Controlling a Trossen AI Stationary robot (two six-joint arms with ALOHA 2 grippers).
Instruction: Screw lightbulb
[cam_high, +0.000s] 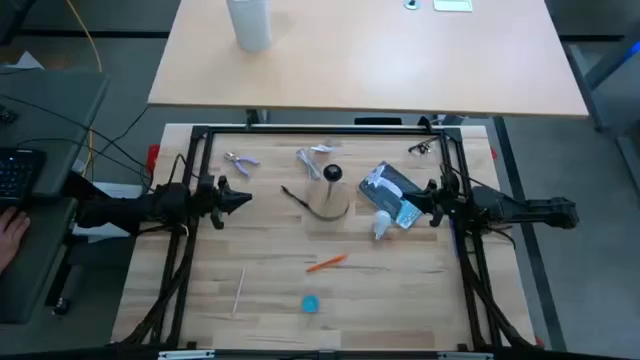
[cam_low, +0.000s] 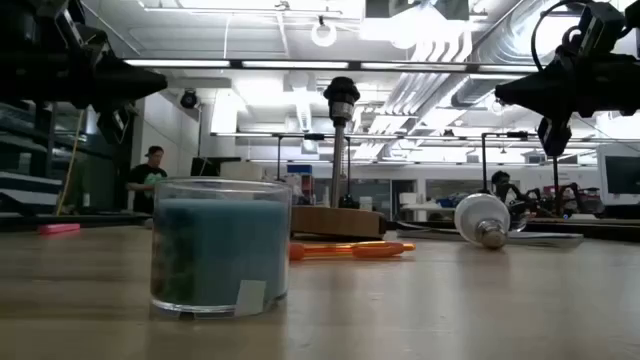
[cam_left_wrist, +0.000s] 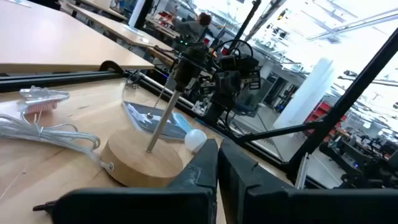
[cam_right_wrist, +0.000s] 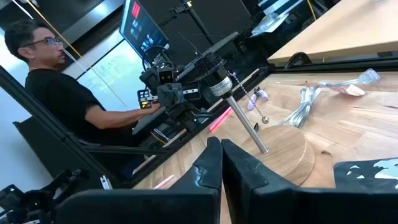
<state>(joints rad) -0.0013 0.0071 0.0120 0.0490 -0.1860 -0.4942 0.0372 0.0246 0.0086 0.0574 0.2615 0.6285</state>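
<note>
Nothing of the task has been carried out, as far as can be judged: the lightbulb (cam_high: 381, 226) is seen lying on its side on the table (cam_high: 260, 300), just beside the blue-and-white packet (cam_high: 392, 193) and near the round wooden base (cam_high: 329, 205), and the black socket (cam_low: 341, 97) on its upright stem is seen bare. Picking the bulb up, carrying it over the socket and turning it in are all left to be done (so it is judged).

Two grippers are counted. The left gripper (cam_high: 240, 198) is held above the table, left of the wooden base, with its fingers closed together and nothing held. The right gripper (cam_high: 424, 199) is held over the packet, near the bulb, its fingers likewise brought together on nothing.

One bulb, one lamp base with one socket, one orange pen (cam_high: 326, 263), one blue-filled glass (cam_low: 220, 246) and one thin pale stick (cam_high: 239, 289) are counted on the table (a tangle of clear cable (cam_high: 312, 159) and small tools lie at the far edge).
</note>
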